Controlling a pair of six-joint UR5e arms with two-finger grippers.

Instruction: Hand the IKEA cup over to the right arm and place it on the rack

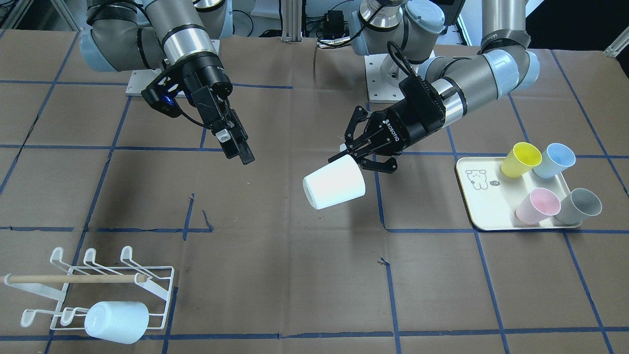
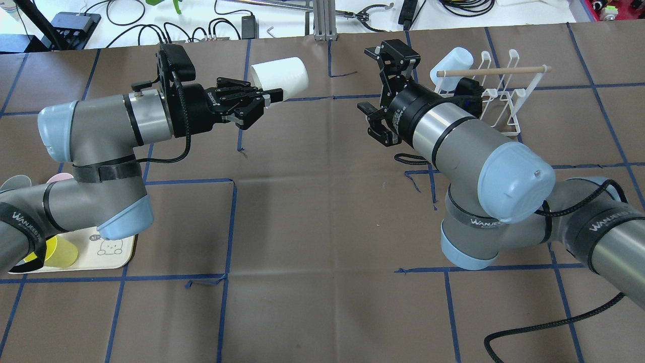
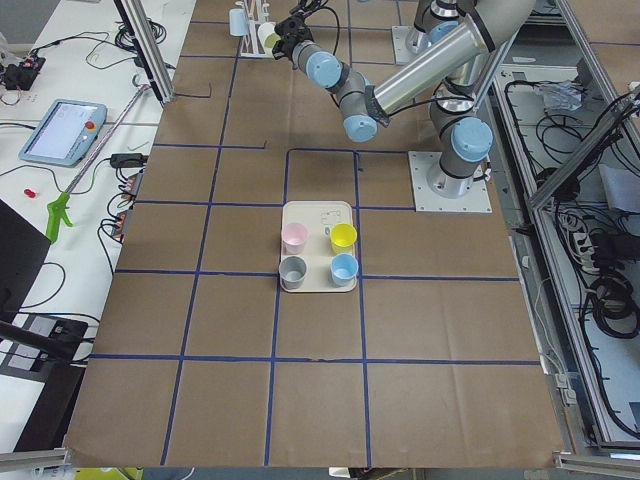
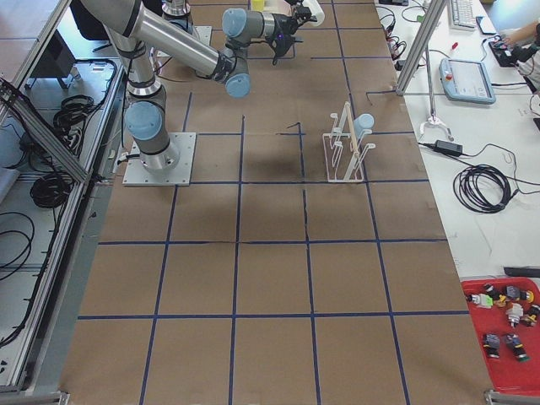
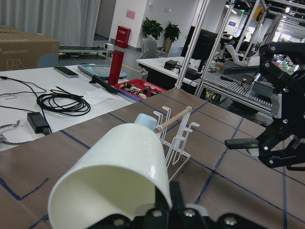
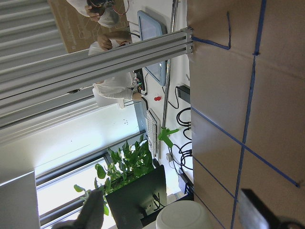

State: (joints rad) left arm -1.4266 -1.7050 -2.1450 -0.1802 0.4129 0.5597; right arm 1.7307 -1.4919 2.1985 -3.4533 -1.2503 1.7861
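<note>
Above the table (image 2: 312,212), the left gripper (image 2: 272,97) pinches the cup (image 2: 279,75) by its rim (base outward). The right gripper (image 2: 370,80), jaws wide and empty, should likely encircle the body squarely before release.

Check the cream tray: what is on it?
A yellow cup, blue cup, pink cup and grey cup stand on the tray beside a bear drawing. The left arm covers most of them in the overhead view.

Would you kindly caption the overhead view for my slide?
Left gripper holds a white cup sideways toward the open right gripper, rack beyond.
</note>
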